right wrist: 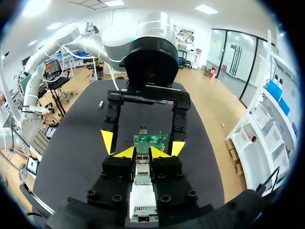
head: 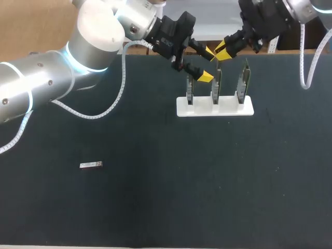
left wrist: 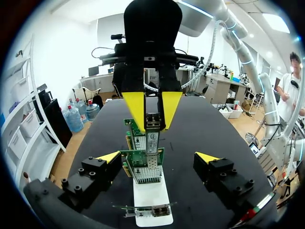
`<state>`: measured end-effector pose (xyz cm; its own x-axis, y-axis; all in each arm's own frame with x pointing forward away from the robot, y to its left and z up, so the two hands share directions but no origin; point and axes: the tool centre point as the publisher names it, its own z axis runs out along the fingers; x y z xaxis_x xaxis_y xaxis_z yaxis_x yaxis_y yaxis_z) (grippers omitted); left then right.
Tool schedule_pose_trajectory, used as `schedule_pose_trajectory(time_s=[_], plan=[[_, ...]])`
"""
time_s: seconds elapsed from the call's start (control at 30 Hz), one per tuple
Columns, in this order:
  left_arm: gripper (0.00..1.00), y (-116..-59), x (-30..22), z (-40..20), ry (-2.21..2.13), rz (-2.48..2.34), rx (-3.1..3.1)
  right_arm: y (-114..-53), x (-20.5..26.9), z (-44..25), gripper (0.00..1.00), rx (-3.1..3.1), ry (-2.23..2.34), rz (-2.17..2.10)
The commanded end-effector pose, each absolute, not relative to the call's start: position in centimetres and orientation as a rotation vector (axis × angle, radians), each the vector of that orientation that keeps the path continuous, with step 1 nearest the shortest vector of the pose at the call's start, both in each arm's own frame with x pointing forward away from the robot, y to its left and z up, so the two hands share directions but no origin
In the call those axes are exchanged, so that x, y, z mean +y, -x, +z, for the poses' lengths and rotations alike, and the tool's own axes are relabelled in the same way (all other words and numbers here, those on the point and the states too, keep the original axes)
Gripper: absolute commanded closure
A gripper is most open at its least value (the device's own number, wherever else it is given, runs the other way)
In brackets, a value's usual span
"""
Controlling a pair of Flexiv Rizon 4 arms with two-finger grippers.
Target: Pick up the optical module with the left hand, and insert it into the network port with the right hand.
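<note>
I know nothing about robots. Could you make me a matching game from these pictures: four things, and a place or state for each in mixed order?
Things:
1. left arm's yellow-tipped gripper
2. right arm's yellow-tipped gripper
3. loose little silver metal block
4. flat white stand

States:
A. holds three upright green circuit cards
B. fingers open
C. lies alone on the dark table, far from both grippers
D. shut on a small silver optical module

Pairs: 1-B, 2-D, 3-C, 4-A

Three cards stand in a row on a stand at the table's far side, an optical module pinched in the right gripper above them, the left gripper just left of it; another module lies well apart at the near left
</note>
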<state>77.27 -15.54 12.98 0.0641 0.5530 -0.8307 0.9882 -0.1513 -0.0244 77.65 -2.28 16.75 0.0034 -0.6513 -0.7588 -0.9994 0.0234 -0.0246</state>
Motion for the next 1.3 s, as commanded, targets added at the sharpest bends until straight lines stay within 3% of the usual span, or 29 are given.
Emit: schedule_pose_trajectory(time_s=[0.03,1.3], plan=[[0.00,-77.48,-15.59,12.96,-1.773,-0.970,1.537,-77.50,-2.27,17.09,1.00,1.699,1.682,0.742],[0.00,-77.48,-15.59,12.96,-1.773,-0.970,1.537,-77.40,-2.41,17.17,1.00,1.699,1.684,0.743]])
